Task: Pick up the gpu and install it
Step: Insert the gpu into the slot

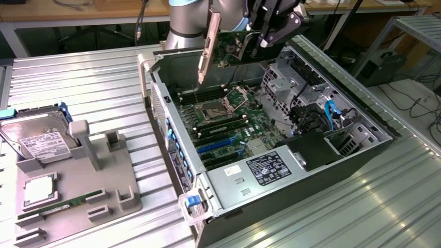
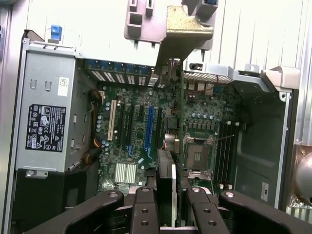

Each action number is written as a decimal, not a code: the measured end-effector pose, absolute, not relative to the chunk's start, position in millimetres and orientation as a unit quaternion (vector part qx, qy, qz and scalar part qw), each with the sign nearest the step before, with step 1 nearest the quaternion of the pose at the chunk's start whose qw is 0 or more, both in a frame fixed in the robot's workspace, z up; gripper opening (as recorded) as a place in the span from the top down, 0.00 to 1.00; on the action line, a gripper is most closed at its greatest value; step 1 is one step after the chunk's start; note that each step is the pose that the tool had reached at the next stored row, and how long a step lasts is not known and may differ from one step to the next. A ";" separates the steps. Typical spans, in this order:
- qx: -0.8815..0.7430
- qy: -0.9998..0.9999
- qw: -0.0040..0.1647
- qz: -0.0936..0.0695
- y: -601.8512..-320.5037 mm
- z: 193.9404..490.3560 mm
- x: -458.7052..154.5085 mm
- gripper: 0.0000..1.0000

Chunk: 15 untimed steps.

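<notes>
Exterior view: the gripper (image 1: 261,37) clamps the gpu (image 1: 231,47) above the open case (image 1: 358,111). The green board stands upright, with the silver bracket (image 1: 204,49) hanging down.

Wrist view: the gpu (image 2: 166,180) sits edge-on in the jaws, over the motherboard (image 2: 131,126).

You cannot read the black sticker (image 2: 46,128) on the power supply (image 2: 48,73) or the white sticker (image 1: 44,143) on the hard drive (image 1: 18,129).

Green gpu (image 1: 231,51) w/ silver bracket (image 1: 205,49), black gripper (image 1: 265,39), blue mobo slots (image 1: 215,145)
</notes>
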<state>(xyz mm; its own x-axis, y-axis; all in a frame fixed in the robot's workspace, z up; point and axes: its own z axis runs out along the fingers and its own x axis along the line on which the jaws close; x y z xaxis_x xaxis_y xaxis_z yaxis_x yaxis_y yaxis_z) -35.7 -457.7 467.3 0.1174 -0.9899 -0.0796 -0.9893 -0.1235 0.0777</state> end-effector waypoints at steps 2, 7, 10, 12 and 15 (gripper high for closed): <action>0.752 -0.657 0.003 -0.056 -457.8 467.2 -35.7 0.73; 0.764 -0.643 0.003 -0.056 -457.8 467.3 -35.7 0.73; 0.771 -0.635 0.004 -0.056 -457.9 467.3 -35.7 0.73; 0.775 -0.629 0.004 -0.057 -457.9 467.3 -35.7 0.73; 0.782 -0.621 0.004 -0.057 -458.0 467.3 -35.7 0.73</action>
<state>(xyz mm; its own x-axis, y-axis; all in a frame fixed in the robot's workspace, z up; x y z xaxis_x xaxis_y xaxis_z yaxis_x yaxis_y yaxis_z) -35.7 -458.0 467.3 0.2223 -0.9714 -0.0838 -0.9704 -0.2288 0.0770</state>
